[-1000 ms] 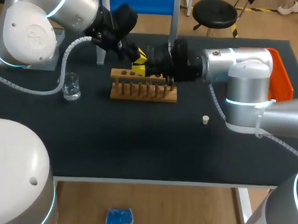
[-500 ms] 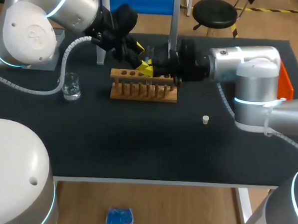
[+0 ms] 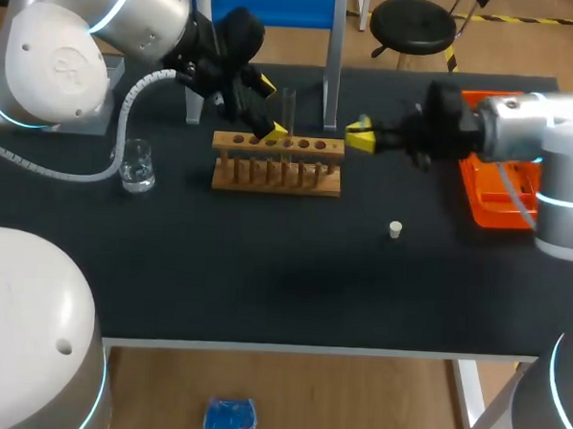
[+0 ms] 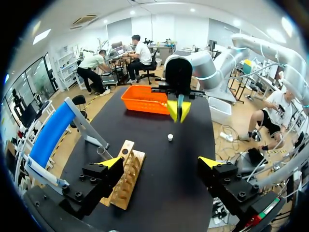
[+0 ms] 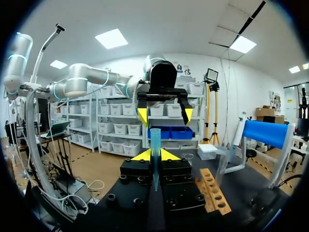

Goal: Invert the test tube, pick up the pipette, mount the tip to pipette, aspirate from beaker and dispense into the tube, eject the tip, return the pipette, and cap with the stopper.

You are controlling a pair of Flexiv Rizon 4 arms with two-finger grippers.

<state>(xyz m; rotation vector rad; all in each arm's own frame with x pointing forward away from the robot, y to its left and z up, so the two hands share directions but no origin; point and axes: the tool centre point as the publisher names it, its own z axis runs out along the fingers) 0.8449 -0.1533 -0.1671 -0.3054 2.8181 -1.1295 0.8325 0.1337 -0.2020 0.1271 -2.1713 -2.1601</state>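
Test tube (image 3: 288,104) stands upright at the wooden rack (image 3: 277,166), just at 3 o'clock of the left gripper (image 3: 270,108), whose fingers are released and spread wide. Right gripper (image 3: 360,137), at 2 o'clock of the rack, has its fingers clenched on a slim blue tip (image 5: 155,145). Stopper (image 3: 394,229) lies on the table (image 3: 264,271) at 4 o'clock of the rack. Beaker (image 3: 135,165) stands at 9 o'clock.

The left gripper (image 4: 161,162) gapes wide, a wooden rack (image 4: 126,175) beside one finger, facing the right gripper (image 4: 179,118), which pinches a blue tip (image 4: 179,99) beyond a small stopper (image 4: 170,137).
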